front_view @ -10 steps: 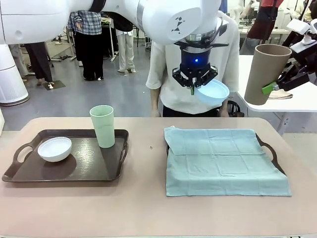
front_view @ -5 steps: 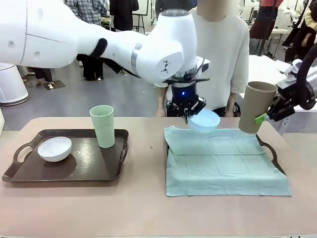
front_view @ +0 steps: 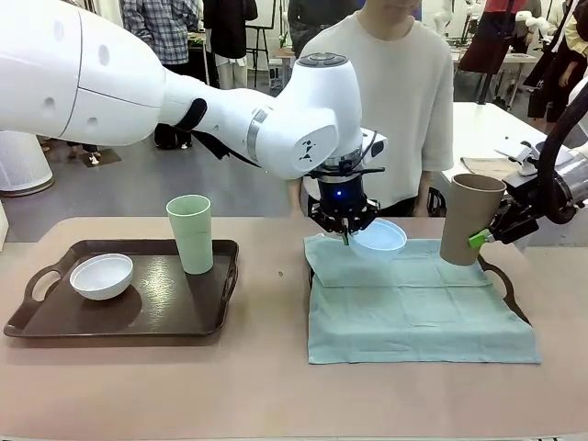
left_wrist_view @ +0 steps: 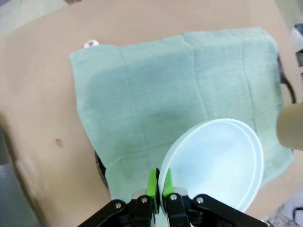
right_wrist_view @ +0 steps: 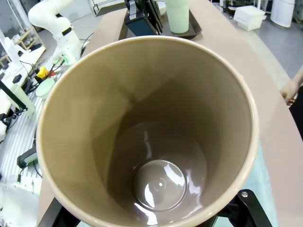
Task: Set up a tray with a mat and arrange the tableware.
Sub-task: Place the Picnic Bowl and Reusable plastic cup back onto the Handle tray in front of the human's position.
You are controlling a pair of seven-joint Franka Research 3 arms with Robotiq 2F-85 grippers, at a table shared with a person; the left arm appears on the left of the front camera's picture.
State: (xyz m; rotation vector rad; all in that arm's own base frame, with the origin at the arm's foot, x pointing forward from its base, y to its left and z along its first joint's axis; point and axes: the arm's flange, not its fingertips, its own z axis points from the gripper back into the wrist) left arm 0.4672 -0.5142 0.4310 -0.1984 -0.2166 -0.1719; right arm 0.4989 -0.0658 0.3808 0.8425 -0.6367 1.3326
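Front view: two bowls, two tumblers. On one tray (front_view: 165,308) stand the white bowl (front_view: 101,276) and green tumbler (front_view: 190,234). Over the mat (front_view: 413,303), the left gripper (front_view: 346,234) pinches the blue bowl (front_view: 379,236) and the right gripper (front_view: 482,239) clasps the tan tumbler (front_view: 464,220).

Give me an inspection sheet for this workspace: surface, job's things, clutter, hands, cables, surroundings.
Surface: tan table; left tray; right tray under mat.
Job's things: white bowl and green tumbler on left tray; blue bowl and brown tumbler held low over the mat's far edge.
Clutter: a speck between the trays.
Hands: left hand shut on blue bowl's rim; right hand gripping brown tumbler.
Cables: black cable by the right arm.
Surroundings: person at far side; others behind.
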